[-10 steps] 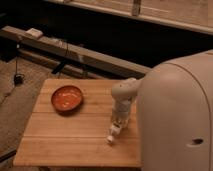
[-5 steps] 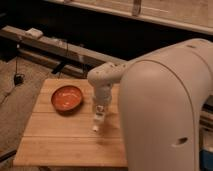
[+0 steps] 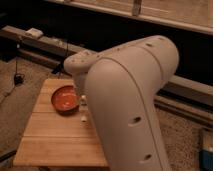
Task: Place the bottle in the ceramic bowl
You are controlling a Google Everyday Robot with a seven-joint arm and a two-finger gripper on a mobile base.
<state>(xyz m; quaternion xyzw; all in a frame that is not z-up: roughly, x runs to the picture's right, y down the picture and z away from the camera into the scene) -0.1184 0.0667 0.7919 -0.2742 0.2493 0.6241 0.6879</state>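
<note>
The ceramic bowl [image 3: 64, 99], orange-red inside with a darker rim, sits on the wooden table [image 3: 55, 140] towards its far left. My gripper [image 3: 83, 104] hangs just right of the bowl's rim, mostly hidden behind my own large pale arm [image 3: 125, 100]. It is shut on the small white bottle [image 3: 83, 117]. Only the bottle's lower end shows, poking down below the gripper, well above the table top and beside the bowl, not over it.
The table is a small slatted wooden top standing on carpet. Behind it run a dark wall, a ledge with cables, and a white box [image 3: 34, 33] at the far left. My arm blocks the table's right side.
The gripper with the bottle has moved left across the table, from the right side to just beside the bowl. The arm now fills more of the view.
</note>
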